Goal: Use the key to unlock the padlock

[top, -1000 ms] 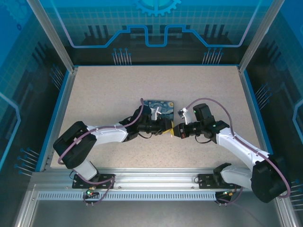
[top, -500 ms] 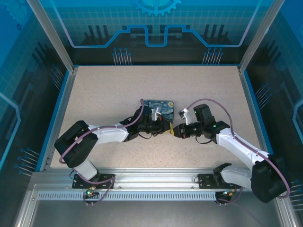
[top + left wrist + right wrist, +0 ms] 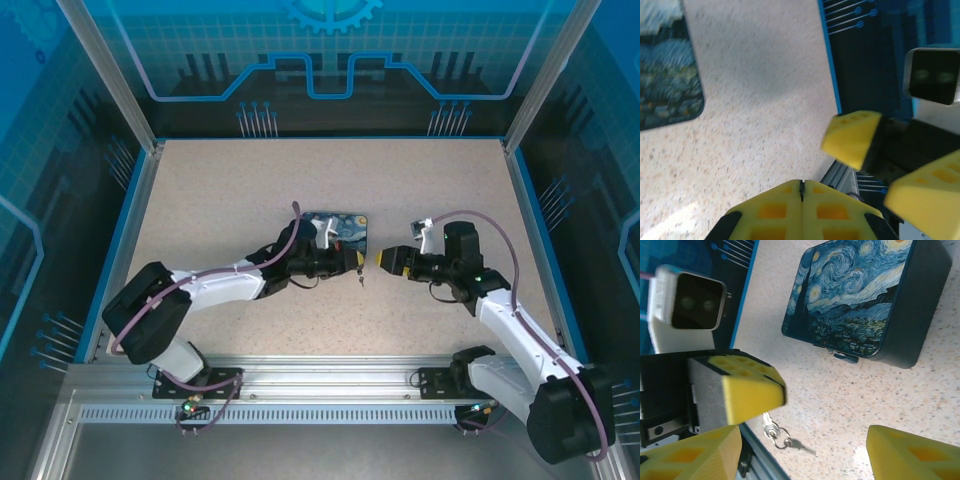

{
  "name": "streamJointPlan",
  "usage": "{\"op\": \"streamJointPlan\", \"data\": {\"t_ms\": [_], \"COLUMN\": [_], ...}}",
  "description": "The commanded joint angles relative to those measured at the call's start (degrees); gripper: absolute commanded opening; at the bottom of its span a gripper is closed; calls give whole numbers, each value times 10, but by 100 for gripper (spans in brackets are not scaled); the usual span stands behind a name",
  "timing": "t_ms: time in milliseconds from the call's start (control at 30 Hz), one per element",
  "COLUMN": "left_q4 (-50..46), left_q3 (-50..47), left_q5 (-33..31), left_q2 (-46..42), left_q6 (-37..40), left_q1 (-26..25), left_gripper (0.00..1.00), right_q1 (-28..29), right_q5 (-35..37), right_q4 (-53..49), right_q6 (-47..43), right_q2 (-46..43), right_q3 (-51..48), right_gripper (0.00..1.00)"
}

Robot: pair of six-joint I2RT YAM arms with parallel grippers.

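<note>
At table [image 3: 230,180] centre | left gripper [image 3: 356,263] pinches key [image 3: 774,431] (ring dangling) | right gripper [image 3: 384,260] spread | padlock [image 3: 338,228] flat, just beside.

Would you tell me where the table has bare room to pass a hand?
Bare: the far strip between the padlock and the back edge, and both far corners. Crowded: mid-table, where the left claw, the dangling key and the open right claw face each other beside the padlock.

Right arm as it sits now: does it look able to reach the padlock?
Probably yes. The right gripper is open, with bare table between it and the padlock; the left gripper, shut on the key, sits just beside that path.
</note>
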Motion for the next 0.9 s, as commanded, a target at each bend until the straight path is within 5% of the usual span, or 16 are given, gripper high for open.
{"op": "streamJointPlan", "data": {"t_ms": [0, 500, 867], "left_q4": [67, 411, 470], "left_q3": [-23, -122, -131], "left_q5": [-43, -157, -222], "left_q2": [-31, 18, 45], "left_q6": [35, -84, -117], "left_q1": [6, 6, 4], "left_gripper": [0, 0, 0], "right_q1": [-6, 66, 131], "right_q5": [-35, 45, 181], "right_q4": [108, 292, 419], "right_q6": [82, 218, 339], "right_q2": [0, 40, 100], "right_q3": [-23, -38, -45], "right_gripper": [65, 57, 56]}}
